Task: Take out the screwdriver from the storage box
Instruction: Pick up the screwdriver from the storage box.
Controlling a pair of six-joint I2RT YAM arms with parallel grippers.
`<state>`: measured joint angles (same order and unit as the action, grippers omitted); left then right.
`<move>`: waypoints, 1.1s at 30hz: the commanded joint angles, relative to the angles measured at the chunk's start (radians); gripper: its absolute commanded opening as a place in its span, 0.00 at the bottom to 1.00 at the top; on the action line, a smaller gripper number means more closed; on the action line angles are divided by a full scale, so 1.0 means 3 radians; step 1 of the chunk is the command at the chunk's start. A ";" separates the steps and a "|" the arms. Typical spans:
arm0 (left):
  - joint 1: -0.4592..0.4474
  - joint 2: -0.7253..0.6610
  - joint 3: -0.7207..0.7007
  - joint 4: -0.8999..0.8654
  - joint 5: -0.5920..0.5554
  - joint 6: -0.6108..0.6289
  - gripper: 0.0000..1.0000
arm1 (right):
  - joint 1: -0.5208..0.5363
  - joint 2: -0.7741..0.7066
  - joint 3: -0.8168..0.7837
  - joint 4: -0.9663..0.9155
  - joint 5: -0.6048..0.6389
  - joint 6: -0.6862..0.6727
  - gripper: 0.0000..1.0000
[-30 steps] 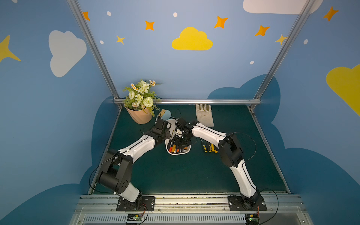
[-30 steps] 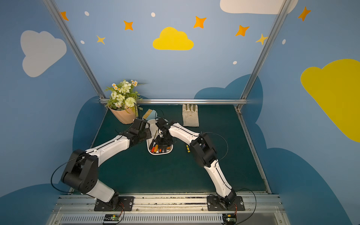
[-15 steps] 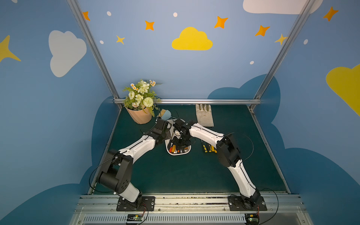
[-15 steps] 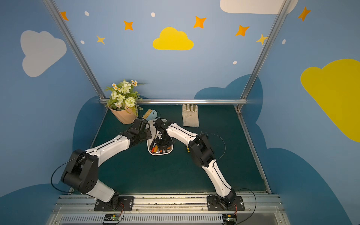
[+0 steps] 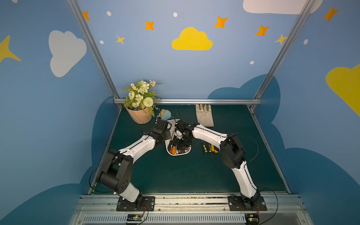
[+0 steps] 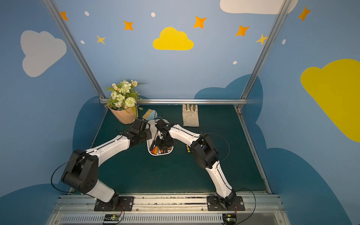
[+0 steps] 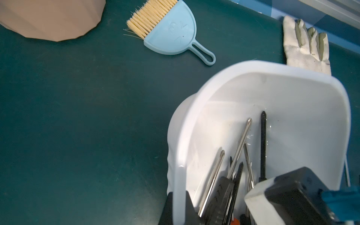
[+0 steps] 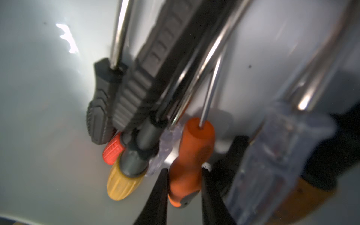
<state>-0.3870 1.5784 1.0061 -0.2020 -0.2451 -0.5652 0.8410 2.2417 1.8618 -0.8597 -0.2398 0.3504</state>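
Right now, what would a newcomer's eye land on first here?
The left gripper clamps the rim of the white storage box mid-table. Inside it, the right gripper straddles an orange screwdriver among other screwdrivers. A flower pot brightens the far left corner.

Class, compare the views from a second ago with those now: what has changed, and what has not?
The right gripper, down inside the storage box, narrowed its jaws onto the orange screwdriver; they now flank its handle, apparently touching. It still lies among the others. Unchanged: the left gripper stays clamped on the box rim; the box, yellow screwdrivers beside it, glove and flower pot have not moved.
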 commanded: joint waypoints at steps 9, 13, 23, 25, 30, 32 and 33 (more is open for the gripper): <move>0.0037 -0.0019 0.0159 0.0147 -0.0063 -0.0053 0.02 | -0.0046 -0.0541 -0.0039 -0.0044 0.0078 -0.0072 0.00; 0.0039 -0.0015 0.0167 0.0142 -0.0070 -0.0053 0.02 | -0.0062 -0.0632 -0.0045 -0.0044 0.0100 -0.0069 0.00; 0.0073 -0.0030 0.0169 0.0126 -0.0098 -0.0049 0.02 | -0.0204 -0.0861 -0.0174 -0.0040 0.0090 -0.0104 0.00; 0.0073 -0.0030 0.0170 0.0125 -0.0088 -0.0050 0.02 | -0.0235 -0.0874 -0.0206 -0.0039 0.0072 -0.0098 0.00; 0.0078 -0.0035 0.0174 0.0124 -0.0108 -0.0045 0.02 | -0.0277 -0.0970 -0.0307 -0.0037 0.0150 -0.0103 0.00; 0.0084 -0.0039 0.0174 0.0116 -0.0113 -0.0049 0.02 | -0.0308 -0.1009 -0.0357 -0.0059 0.0211 -0.0136 0.00; 0.0097 -0.0041 0.0174 0.0116 -0.0122 -0.0052 0.02 | -0.0326 -0.1019 -0.0383 -0.0091 0.0248 -0.0149 0.00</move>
<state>-0.3672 1.5784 1.0134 -0.2031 -0.2821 -0.5648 0.7521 1.9877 1.7607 -0.8673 -0.1944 0.3286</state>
